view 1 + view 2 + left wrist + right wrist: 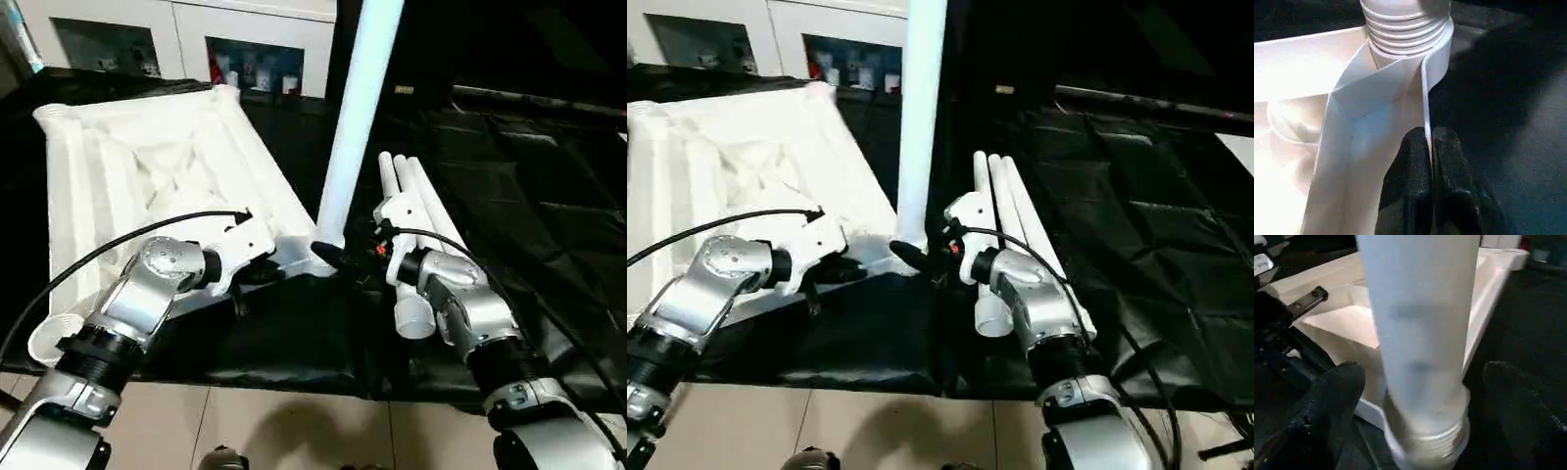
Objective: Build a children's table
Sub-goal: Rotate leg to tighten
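**Leg upright in near corner socket; left gripper pinching the tabletop rim**

The white tabletop (147,166) lies underside up on the black-draped work table (549,176), its ribbed cavity facing the camera and holding nothing loose. Its near right corner socket (1405,29) carries one upright leg (355,108), which rises straight past the top of the head view; the threaded collar at the foot of the leg shows in both wrist views. A second round socket (44,338) sits at the tabletop's near left corner, at about 8 o'clock in the head view, and stands open.

The left gripper (1430,161) has its two black fingers pressed together on the thin side wall of the tabletop, one finger on each face, just short of the occupied socket. The right gripper (1420,396) is spread wide, its fingers (1332,406) standing apart on either side of the leg's lower end with a gap on both sides.

Three spare legs (411,211) lie bundled side by side at about 3 o'clock of the upright leg, just behind the right wrist. White cabinets (196,39) stand beyond the far edge at 12 o'clock. The near table edge runs below both forearms, with tiled floor (274,421) beneath. The cloth at 2 to 4 o'clock is wrinkled.
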